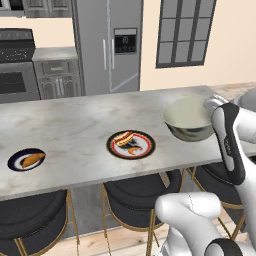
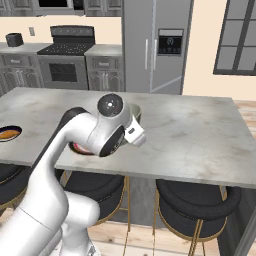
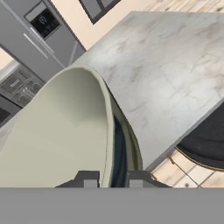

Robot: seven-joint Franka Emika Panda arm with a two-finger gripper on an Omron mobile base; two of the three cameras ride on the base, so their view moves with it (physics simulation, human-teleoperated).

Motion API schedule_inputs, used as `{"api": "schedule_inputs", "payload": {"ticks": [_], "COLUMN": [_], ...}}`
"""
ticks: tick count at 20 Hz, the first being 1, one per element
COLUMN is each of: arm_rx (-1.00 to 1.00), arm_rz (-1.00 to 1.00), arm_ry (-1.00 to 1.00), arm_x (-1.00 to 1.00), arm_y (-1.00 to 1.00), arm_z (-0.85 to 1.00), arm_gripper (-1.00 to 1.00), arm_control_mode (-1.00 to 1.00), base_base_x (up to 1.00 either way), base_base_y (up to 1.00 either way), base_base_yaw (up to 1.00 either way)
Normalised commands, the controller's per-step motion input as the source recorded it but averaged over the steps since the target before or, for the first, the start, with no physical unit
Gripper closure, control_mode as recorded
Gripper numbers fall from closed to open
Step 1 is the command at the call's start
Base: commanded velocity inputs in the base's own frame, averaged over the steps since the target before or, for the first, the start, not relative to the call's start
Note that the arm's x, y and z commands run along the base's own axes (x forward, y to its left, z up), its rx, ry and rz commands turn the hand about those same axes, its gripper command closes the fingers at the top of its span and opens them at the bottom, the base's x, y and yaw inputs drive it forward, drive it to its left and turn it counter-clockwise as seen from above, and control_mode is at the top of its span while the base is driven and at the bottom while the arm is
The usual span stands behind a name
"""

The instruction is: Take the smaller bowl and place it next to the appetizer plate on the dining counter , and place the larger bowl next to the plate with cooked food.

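At right of frame the larger bowl (image 1: 187, 119) sits above the dining counter (image 1: 75, 125), right of a hot-dog plate (image 1: 131, 144); appetizer plate (image 1: 26, 160) lower left

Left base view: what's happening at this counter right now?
The arm holds the larger bowl by its rim, the gripper shut on the wall, at the right end of the dining counter. The bowl is just right of the plate with cooked food. The appetizer plate sits far to the left. I cannot tell whether the bowl rests on the counter yet.
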Motion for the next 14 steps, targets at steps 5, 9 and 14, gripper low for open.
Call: {"api": "schedule_inputs", "payload": {"ticks": [5,9,14], "arm_rx": [0.00,0.00,0.00], "arm_rz": [0.00,0.00,0.00], "arm_ry": [0.00,0.00,0.00], "arm_x": [0.71,0.70,0.62], "arm_y": [-0.29,-0.07,0.00], "arm_z": [-0.28,-0.31,-0.34], "arm_gripper": [1.00,1.00,1.00], "arm_control_mode": [-1.00,-1.00,-1.00], "base_base_x": [0.00,0.00,0.00], "base_base_y": [0.00,0.00,0.00], "base_base_yaw": [0.00,0.00,0.00]}}
